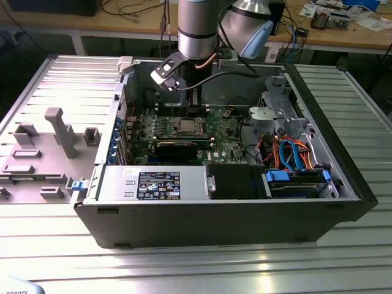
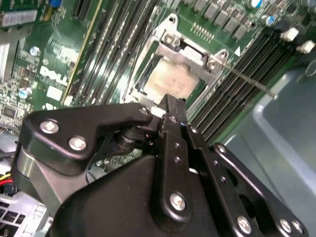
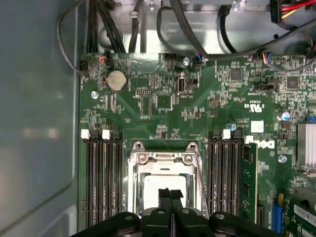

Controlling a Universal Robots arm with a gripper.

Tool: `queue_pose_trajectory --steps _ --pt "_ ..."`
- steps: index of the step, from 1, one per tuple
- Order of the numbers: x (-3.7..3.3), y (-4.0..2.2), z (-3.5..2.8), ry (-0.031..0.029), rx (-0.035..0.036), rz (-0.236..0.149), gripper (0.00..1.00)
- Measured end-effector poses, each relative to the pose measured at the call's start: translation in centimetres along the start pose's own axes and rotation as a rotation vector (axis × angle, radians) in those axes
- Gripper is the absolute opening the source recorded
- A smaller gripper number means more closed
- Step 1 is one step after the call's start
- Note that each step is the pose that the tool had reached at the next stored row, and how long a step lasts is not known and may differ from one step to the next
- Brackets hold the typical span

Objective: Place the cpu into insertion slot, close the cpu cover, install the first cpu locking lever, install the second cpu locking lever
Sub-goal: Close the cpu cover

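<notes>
— Ridged metal tabletop (image 1: 196, 269) is being used as the bench, the open computer case (image 1: 214, 214) lying on it. How is the gripper (image 3: 170, 193) being held?
— Its fingers are being pressed together, nothing gripped, just above the cpu (image 3: 150, 190).
— Progress?
— The cpu is being cradled in the insertion slot (image 3: 137, 146), with the cpu cover (image 3: 160, 159) lowered over it. One locking lever (image 2: 247, 79) is seemingly being left unlatched, though that is hard to judge.

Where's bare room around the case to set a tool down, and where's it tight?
Bare ribbed table lies in front of the computer case, and on the exterior view's right of it. Crowded: the grey fixture blocks on the exterior view's left, and the cables beside the drive cage inside.
</notes>
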State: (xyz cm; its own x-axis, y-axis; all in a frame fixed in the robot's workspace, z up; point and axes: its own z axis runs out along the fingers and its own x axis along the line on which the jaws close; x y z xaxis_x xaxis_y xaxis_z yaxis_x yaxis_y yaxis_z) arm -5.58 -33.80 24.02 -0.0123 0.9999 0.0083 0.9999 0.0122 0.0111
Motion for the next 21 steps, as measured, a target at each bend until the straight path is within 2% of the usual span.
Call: queue_pose_trajectory --steps 3,6,10,14,15,17,21 --pt "0.02 -1.83 0.79 0.0002 0.0001 0.000 0.11" --pt "0.02 -2.57 1.42 0.0003 0.0001 0.000 0.11" --pt "0.02 -2.94 2.18 0.0005 0.0000 0.000 0.11" --pt "0.01 -3.05 3.27 0.0004 0.0000 0.000 0.11" --pt "0.01 -3.10 3.43 -0.0021 0.0003 0.000 0.11" --pt "0.00 -3.11 3.46 -0.0037 0.0006 0.000 0.11" --pt "0.02 -3.21 3.25 -0.0029 0.0000 0.000 0.11"
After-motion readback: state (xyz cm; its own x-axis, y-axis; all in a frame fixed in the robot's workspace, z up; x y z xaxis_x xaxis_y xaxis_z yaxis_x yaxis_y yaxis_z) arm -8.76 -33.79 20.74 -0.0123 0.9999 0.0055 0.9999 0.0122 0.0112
